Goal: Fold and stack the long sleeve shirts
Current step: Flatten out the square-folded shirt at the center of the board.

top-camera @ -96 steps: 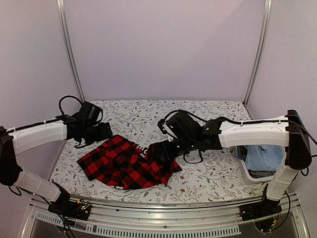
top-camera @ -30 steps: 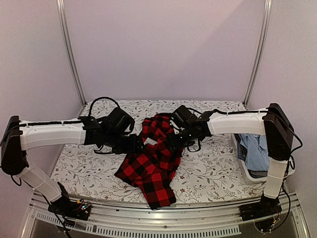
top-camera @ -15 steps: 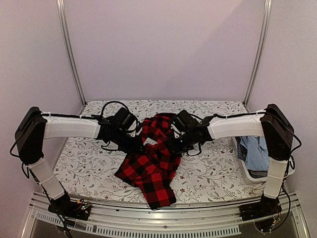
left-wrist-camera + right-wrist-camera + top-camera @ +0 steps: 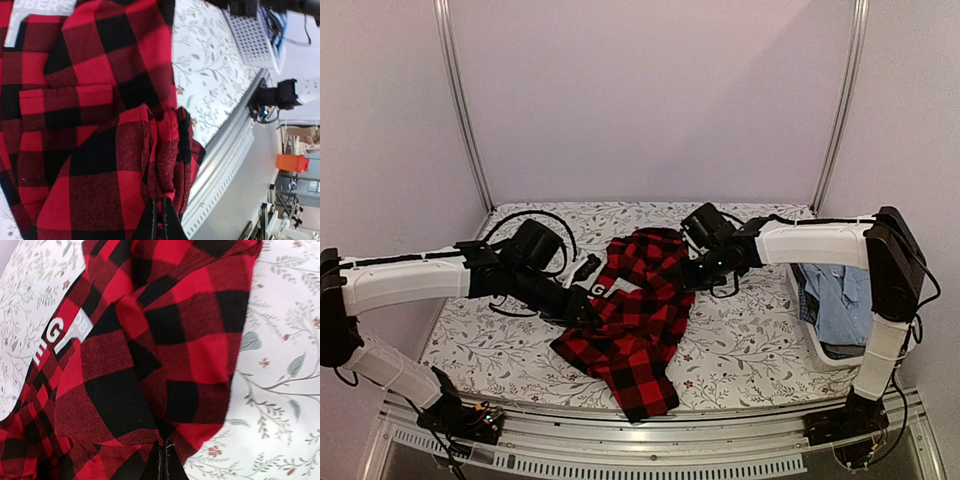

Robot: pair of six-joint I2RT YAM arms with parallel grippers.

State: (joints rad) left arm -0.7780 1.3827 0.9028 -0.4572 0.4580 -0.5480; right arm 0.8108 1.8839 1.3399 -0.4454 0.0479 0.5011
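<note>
Between left hand and right hand: one red-and-black check shirt, crumpled on the bench. State: left hand clenched on a cloth edge at its tips; right hand clenched on a fold likewise. Handling: lift evenly, draw apart, spread flat before folding.

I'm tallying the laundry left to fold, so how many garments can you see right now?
2. A red-and-black checked shirt lies crumpled in the middle of the table. A blue garment sits in the white basket at the right edge; more may be hidden under it.
</note>
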